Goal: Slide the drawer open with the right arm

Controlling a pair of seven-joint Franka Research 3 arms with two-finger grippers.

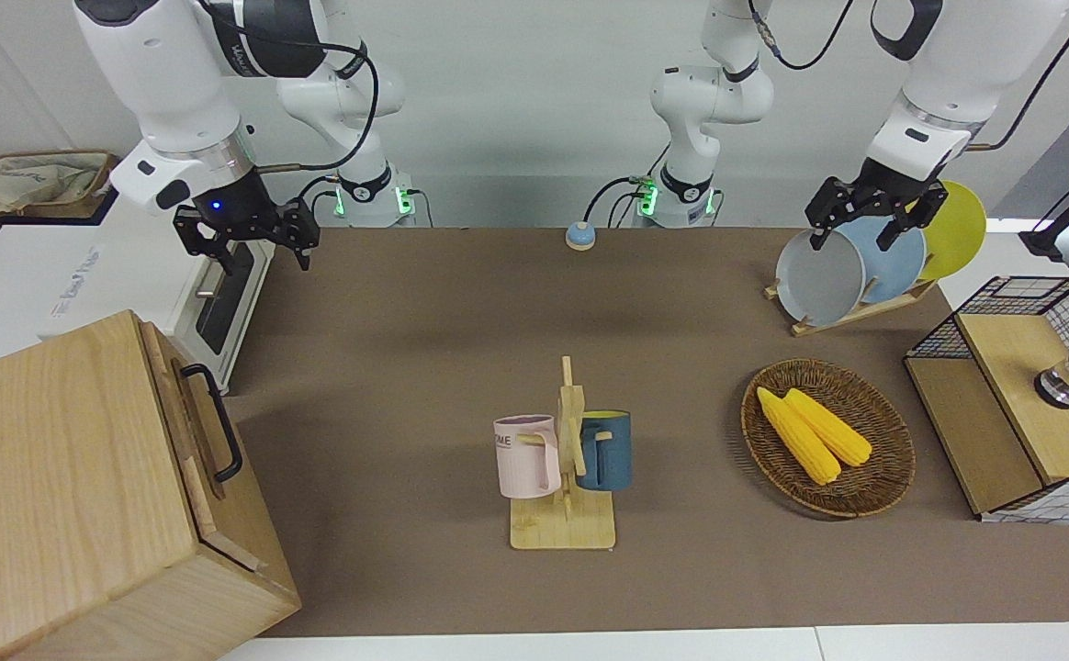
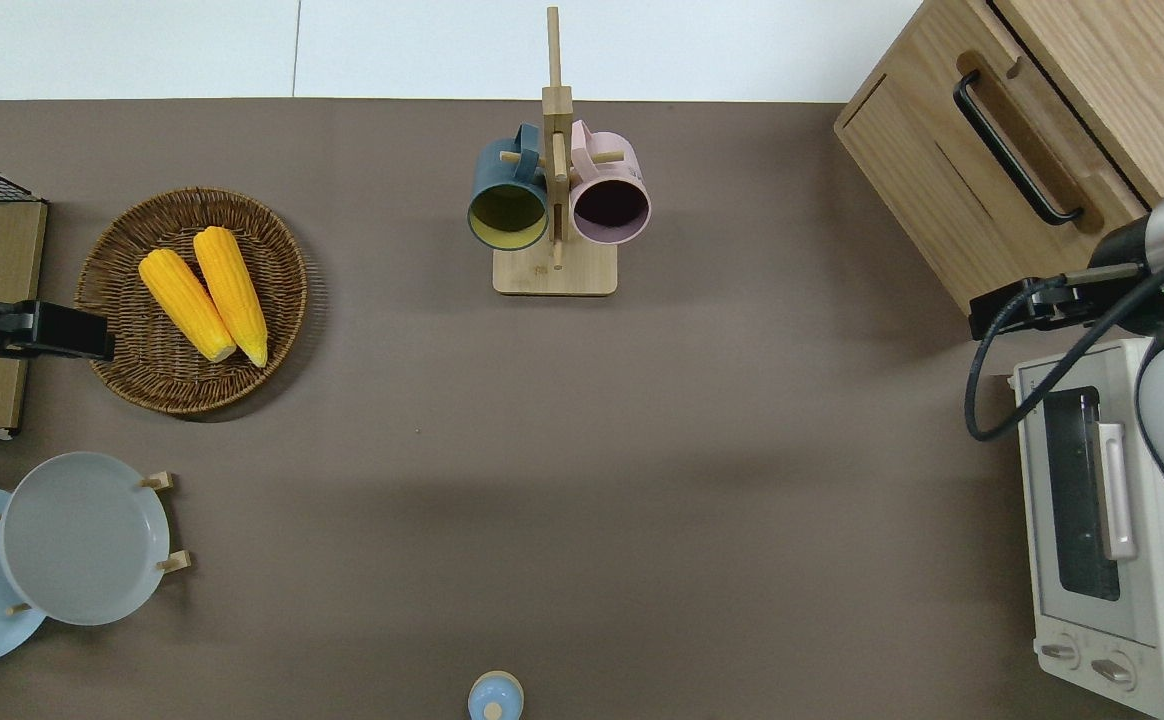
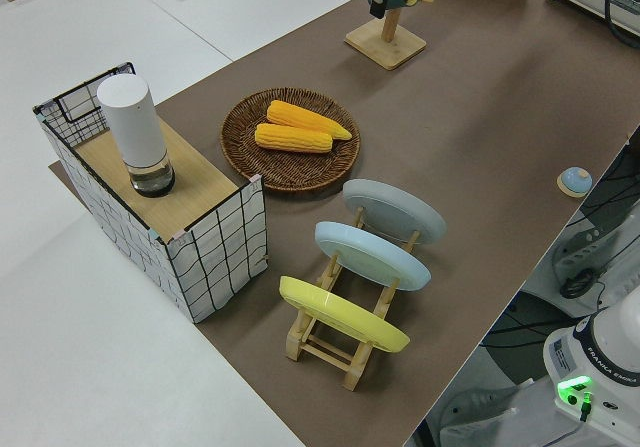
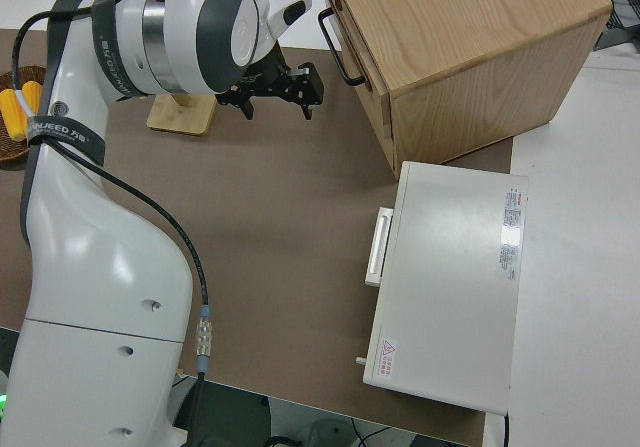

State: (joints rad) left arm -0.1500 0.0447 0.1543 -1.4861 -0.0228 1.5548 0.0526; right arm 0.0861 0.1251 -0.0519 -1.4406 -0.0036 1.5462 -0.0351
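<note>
The drawer (image 1: pixel 187 415) with its black bar handle (image 1: pixel 219 424) sits shut in the pale-wood cabinet (image 1: pixel 57 496) at the right arm's end of the table. It also shows in the overhead view (image 2: pixel 1042 130) and the right side view (image 4: pixel 345 22). My right gripper (image 1: pixel 265 259), with a blue wrist light, is open and empty. In the overhead view it (image 2: pixel 1042 300) hangs over the gap between the cabinet's nearer corner and the toaster oven, apart from the handle (image 2: pixel 1012 145). It also shows in the right side view (image 4: pixel 280 105). My left arm is parked, its gripper (image 1: pixel 856 240) open.
A white toaster oven (image 2: pixel 1102 520) stands next to the cabinet, nearer to the robots. A mug tree (image 1: pixel 564 459) stands mid-table. A wicker basket (image 1: pixel 893 459) with corn, a plate rack (image 1: pixel 851 266) and a wire-mesh rack (image 1: pixel 1021 395) are at the left arm's end.
</note>
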